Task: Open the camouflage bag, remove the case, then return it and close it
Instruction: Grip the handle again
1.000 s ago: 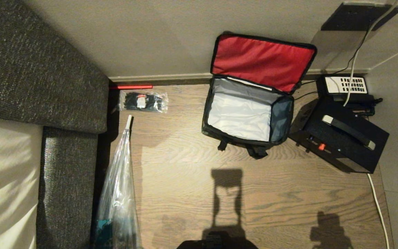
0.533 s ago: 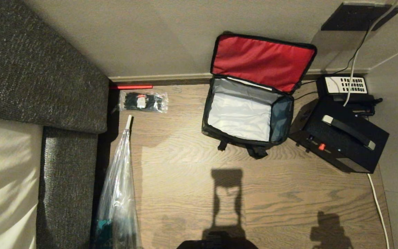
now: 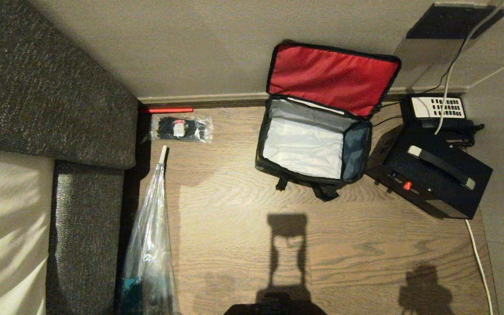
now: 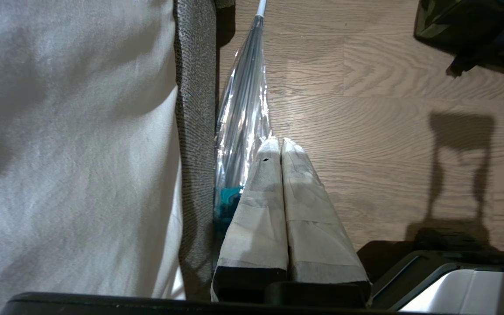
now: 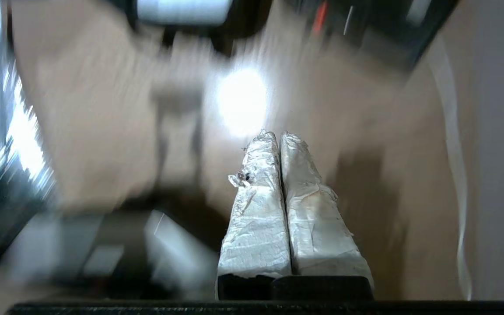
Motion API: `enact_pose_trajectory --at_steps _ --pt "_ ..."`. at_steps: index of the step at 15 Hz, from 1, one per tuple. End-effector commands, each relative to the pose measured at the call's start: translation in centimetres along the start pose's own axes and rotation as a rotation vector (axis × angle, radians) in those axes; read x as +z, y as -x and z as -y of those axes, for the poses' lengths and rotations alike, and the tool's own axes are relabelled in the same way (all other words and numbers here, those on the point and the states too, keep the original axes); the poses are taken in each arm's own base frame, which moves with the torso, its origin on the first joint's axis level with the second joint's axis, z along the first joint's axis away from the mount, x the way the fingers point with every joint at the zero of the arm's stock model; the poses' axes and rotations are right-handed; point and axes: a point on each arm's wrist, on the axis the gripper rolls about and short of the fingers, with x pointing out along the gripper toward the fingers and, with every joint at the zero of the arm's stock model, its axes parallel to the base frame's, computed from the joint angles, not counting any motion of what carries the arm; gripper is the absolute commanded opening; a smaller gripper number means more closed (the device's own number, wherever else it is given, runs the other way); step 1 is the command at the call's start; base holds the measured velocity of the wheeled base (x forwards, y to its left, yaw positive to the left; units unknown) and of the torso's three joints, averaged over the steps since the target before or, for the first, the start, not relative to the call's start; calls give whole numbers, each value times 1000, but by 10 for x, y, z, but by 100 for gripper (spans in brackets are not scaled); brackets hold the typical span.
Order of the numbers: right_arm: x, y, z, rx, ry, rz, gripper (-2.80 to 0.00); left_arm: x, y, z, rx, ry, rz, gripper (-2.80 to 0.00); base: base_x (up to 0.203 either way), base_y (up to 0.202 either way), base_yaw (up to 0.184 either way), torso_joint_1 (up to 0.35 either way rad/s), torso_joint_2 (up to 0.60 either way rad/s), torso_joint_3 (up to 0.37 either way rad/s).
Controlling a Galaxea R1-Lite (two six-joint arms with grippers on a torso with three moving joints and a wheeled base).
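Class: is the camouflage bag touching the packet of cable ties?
Apart. The head view shows bare floor between the bag and the packet.

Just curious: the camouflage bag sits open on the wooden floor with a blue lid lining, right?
Nearly. The camouflage bag does sit open on the wooden floor, but its lid lining is red, not blue, as the head view shows.

A: Any writing that can be read here?

B: None. The packet of cable ties (image 3: 181,128) at the far edge of the floor has a small red-and-white label, too small to read.

A: And the telephone (image 3: 437,107) in the far right corner?

B: Its keypad shows dark keys only; no digits can be made out.
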Motion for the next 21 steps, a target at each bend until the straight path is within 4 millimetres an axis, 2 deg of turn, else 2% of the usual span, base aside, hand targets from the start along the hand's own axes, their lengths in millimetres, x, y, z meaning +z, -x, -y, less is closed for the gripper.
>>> enact_pose_trajectory --at_steps 1,3,5,6,8,10,11,12,13,15,17,21 --pt "54 -39 -5 -17 -51 -263 -280 0 0 0 1 -4 2 -280 0 0 0 0 0 0" --pt "100 -110 -9 -37 -95 -448 -280 0 0 0 2 -3 2 -280 0 0 0 0 0 0" --pt "129 -189 -8 -60 -135 -545 -280 0 0 0 2 -3 2 -280 0 0 0 0 0 0" --pt "136 -230 -4 -76 -162 -573 -280 0 0 0 2 -3 2 -280 0 0 0 0 0 0" --pt "136 -302 10 -106 -218 -598 -280 0 0 0 2 -3 2 -280 0 0 0 0 0 0" --pt "130 -358 35 -138 -264 -538 -280 0 0 0 2 -3 2 -280 0 0 0 0 0 0" --pt "129 -376 50 -154 -277 -481 -280 0 0 0 2 -3 2 -280 0 0 0 0 0 0" --pt "131 -386 66 -165 -258 -411 -280 0 0 0 2 -3 2 -280 0 0 0 0 0 0" --pt "131 -386 76 -162 -202 -395 0 0 0 0 2 -3 2 -280 0 0 0 0 0 0" --pt "125 -386 80 -127 -126 -406 0 0 0 0 2 -3 2 -280 0 0 0 0 0 0" --pt "125 -387 82 -111 22 -353 0 0 0 0 2 -3 2 -280 0 0 0 0 0 0" --pt "96 -374 82 -102 330 -359 0 0 0 0 2 -3 2 -280 0 0 0 0 0 0"
